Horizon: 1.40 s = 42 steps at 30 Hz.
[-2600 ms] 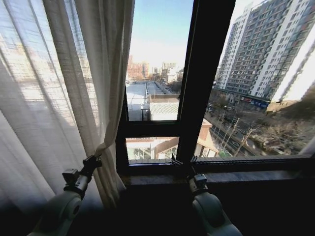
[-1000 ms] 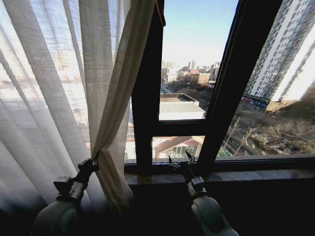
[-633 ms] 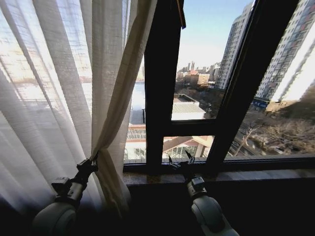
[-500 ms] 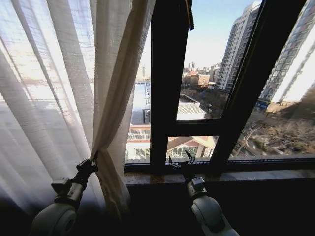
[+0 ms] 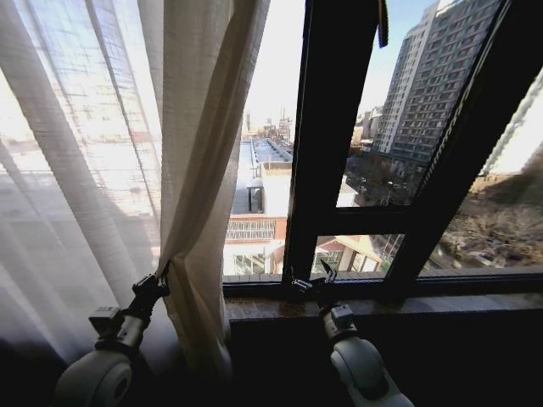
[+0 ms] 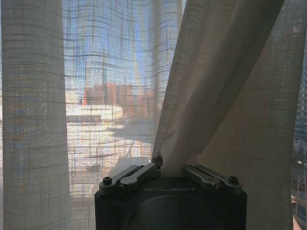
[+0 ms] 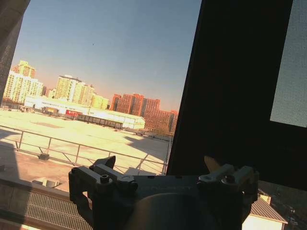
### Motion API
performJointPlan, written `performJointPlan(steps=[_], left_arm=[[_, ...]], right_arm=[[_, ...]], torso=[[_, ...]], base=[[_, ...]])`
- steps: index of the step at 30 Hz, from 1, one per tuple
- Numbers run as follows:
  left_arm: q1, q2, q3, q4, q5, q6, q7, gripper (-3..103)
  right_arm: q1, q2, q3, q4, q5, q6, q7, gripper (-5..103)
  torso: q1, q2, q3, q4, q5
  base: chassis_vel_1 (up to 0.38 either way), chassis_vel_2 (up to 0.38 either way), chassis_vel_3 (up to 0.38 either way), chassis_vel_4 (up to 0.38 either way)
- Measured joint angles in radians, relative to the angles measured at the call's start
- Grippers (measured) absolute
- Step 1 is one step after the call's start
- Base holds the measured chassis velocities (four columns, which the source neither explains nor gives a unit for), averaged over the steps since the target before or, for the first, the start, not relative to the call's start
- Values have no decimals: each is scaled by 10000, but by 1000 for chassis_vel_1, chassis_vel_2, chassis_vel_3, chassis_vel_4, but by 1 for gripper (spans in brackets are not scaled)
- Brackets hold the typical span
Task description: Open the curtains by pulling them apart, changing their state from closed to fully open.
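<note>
Left claw point(image 5: 161, 278) is pressed together on the curtains point(image 5: 127, 153), pinching a bunched fold at the fabric's inner edge, low down near sill height. In the left wrist view the gathered cloth point(image 6: 211, 86) funnels down into the pinch point point(image 6: 165, 165) between the two fingers, pleats fanning upward from there

Curtains sit on the left side of the head view, covering the left part of the window; sheer, daylight and buildings show through the weave. Below the pinch the fabric hangs loose down past the sill point(image 5: 356, 305)

Right claw point(image 5: 310, 275) is spread, fingers apart, holding nothing. It hovers just above the sill, in front of the dark window frame point(image 5: 327, 144), well apart from the curtains. The right wrist view has its fingers point(image 7: 108, 165) open against the glass, with the frame upright point(image 7: 240, 81) beside them and rooftops outside

Glass to the right of the curtain edge is uncovered: tall apartment blocks point(image 5: 424, 93) and low roofs visible through it
</note>
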Motion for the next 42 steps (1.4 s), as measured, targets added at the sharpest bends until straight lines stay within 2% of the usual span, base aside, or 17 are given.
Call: performJointPlan(steps=[29, 39, 42], left_arm=[[170, -232, 39, -104, 206, -18, 16, 0], [141, -267, 109, -61, 226, -21, 4, 0], [106, -327, 203, -23, 248, -4, 7, 0]], right_arm=[[-89, -23, -43, 27, -25, 9, 5, 100], [13, -34, -26, -170, 294, 319, -55, 100], [101, -146, 164, -140, 471, 226, -128, 100]], torso=[[-2, -1, 1, -1, 4], [-1, 0, 0, 9, -15], [-2, -1, 1, -2, 7]], base=[[235, 230, -227, -240], [197, 193, -207, -186], [0, 0, 0, 0]])
